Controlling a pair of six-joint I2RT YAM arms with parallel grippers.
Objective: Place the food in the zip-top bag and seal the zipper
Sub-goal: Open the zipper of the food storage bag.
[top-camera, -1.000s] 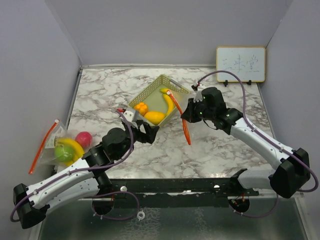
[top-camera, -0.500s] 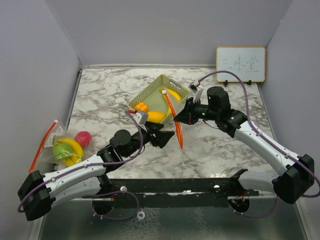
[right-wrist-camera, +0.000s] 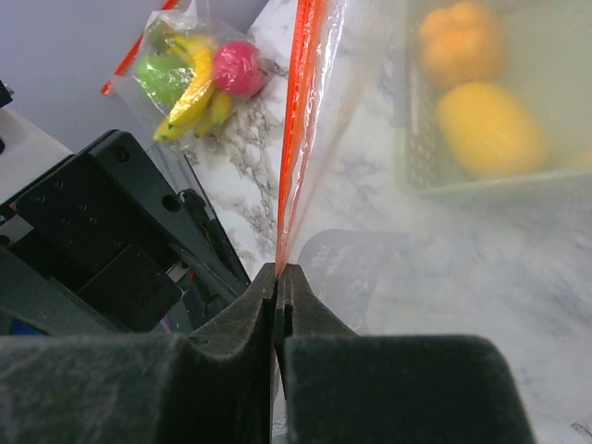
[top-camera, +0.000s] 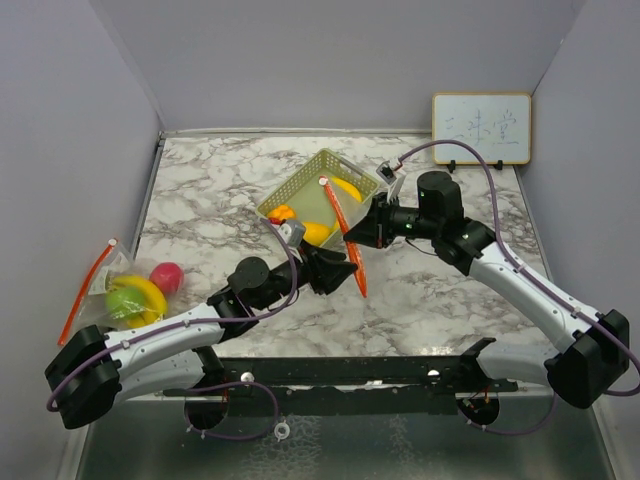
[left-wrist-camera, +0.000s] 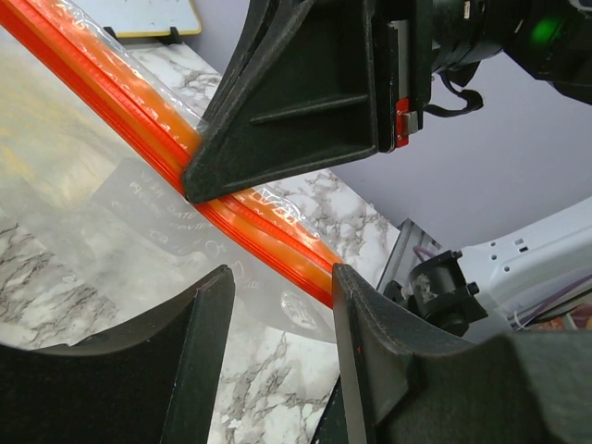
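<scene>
My right gripper (top-camera: 372,232) is shut on the orange-red zipper (top-camera: 345,235) of a clear zip-top bag and holds it up on edge over the table; the right wrist view shows the fingertips (right-wrist-camera: 277,277) pinching the zipper strip (right-wrist-camera: 301,111). My left gripper (top-camera: 345,272) is open, with its jaws on either side of the zipper's lower end (left-wrist-camera: 305,264) and not touching it. The pale green basket (top-camera: 300,185) behind the bag holds a banana (top-camera: 347,188), an orange pepper (top-camera: 282,213) and a yellow fruit (top-camera: 315,232).
A second clear bag (top-camera: 110,275) at the far left holds a lime (top-camera: 125,303), a banana (top-camera: 145,292) and a red apple (top-camera: 166,277). A whiteboard (top-camera: 481,128) stands at the back right. Grey walls enclose the marble table (top-camera: 200,190).
My left gripper has reached right and forward to the zipper's lower end. My right gripper has swung the bag slightly left, so the zipper stands closer to the left gripper.
</scene>
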